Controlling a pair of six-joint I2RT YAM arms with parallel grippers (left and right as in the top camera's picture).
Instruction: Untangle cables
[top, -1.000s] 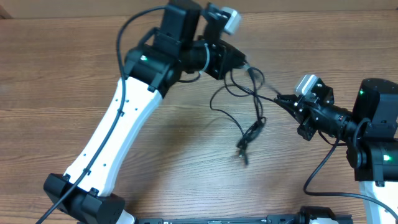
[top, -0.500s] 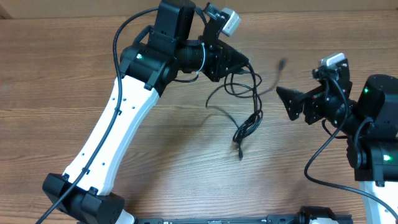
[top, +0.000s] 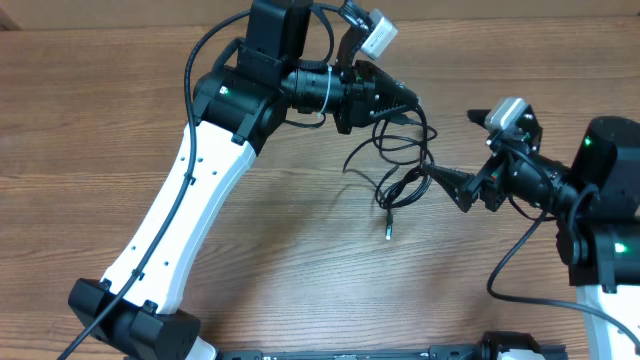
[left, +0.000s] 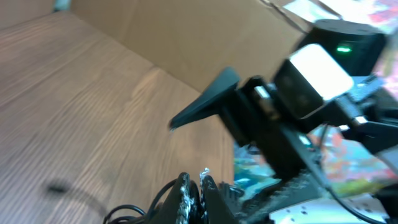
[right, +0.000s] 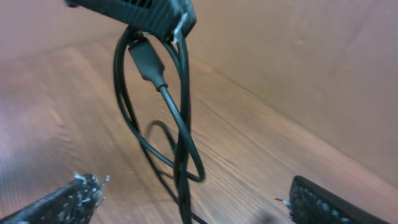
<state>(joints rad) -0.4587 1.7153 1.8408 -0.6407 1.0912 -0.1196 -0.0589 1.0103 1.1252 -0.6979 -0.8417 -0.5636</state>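
My right tool (right: 186, 200) has swung back in, spread wide, toward the cables (top: 400, 165) hanging mid-frame, which my left tool (top: 408, 100) clamps at upper centre so I judge the loops dangle free over the bench (top: 100, 120).

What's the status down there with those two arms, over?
Left gripper shut on cables, tangled loops hanging from it. Right gripper open wide, facing the loops. Nothing seen in the way.

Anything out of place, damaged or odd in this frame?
Nothing damaged or spilled. The cables hang in a tangled clump from the shut left gripper, one plug end dangling low; the right gripper is open beside them.
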